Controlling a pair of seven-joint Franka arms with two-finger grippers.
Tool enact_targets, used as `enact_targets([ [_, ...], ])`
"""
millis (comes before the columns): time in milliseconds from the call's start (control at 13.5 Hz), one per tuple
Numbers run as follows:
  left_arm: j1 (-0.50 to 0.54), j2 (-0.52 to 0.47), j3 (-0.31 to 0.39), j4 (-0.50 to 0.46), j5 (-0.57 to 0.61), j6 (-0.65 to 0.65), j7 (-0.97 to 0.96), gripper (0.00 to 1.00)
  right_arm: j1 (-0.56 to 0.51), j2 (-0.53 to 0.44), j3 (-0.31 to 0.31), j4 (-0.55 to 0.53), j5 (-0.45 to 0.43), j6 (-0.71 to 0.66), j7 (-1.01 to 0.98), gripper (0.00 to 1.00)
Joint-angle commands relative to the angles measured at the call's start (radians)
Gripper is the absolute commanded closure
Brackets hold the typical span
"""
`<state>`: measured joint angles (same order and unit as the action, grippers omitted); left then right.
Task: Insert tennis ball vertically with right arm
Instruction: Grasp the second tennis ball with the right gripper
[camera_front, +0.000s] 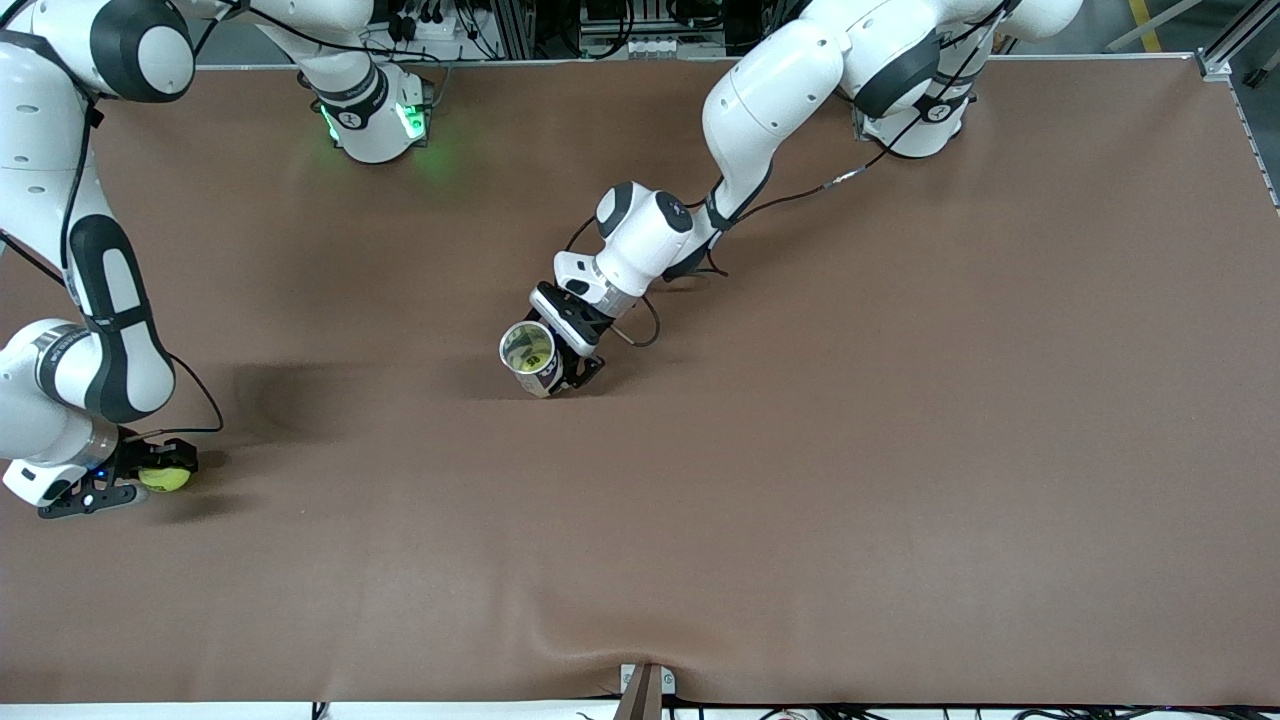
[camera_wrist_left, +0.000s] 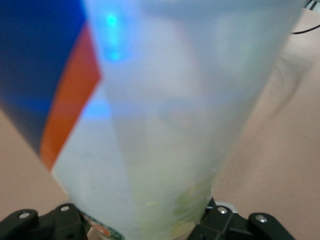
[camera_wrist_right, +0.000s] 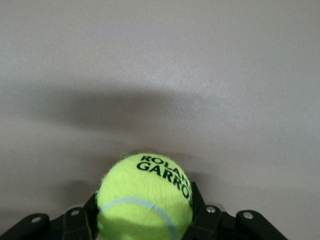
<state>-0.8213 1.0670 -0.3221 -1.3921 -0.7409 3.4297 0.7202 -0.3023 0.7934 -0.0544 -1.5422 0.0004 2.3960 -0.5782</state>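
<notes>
We see the right arm's black two-finger pincer (camera_front: 150, 478) low at its own end of the brown cloth-covered worktop (camera_front: 850, 450), closed on a fuzzy yellow-green tennis ball (camera_front: 165, 479) printed with black lettering (camera_wrist_right: 165, 174); the ball sits between the fingers (camera_wrist_right: 80, 225) just above the cloth. Near the worktop's middle, the left arm's black pincer (camera_front: 572, 352) clamps a translucent plastic tube can (camera_front: 530, 358) with a blue-and-orange label (camera_wrist_left: 55, 100), its open mouth facing upward.
</notes>
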Motion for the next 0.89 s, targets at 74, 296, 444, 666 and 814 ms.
enact_targets([
  [74, -0.022, -0.022, 0.038, -0.042, -0.017, -0.001, -0.022, 0.19, -0.011, -0.078, 0.047, -0.003, 0.021, -0.085, -0.029, 1.0],
  [296, -0.044, -0.022, 0.07, -0.042, -0.015, -0.004, -0.025, 0.19, 0.008, -0.172, 0.056, -0.003, 0.058, -0.196, -0.008, 1.0],
  [444, -0.058, -0.022, 0.092, -0.042, -0.014, -0.004, -0.045, 0.19, 0.023, -0.232, 0.062, -0.001, 0.107, -0.289, 0.011, 1.0],
  [666, -0.062, -0.022, 0.095, -0.041, -0.014, -0.006, -0.048, 0.19, 0.104, -0.31, 0.061, 0.004, 0.116, -0.386, 0.171, 1.0],
  [814, -0.062, -0.022, 0.095, -0.041, -0.014, -0.007, -0.05, 0.2, 0.162, -0.353, 0.061, 0.004, 0.116, -0.455, 0.309, 1.0],
])
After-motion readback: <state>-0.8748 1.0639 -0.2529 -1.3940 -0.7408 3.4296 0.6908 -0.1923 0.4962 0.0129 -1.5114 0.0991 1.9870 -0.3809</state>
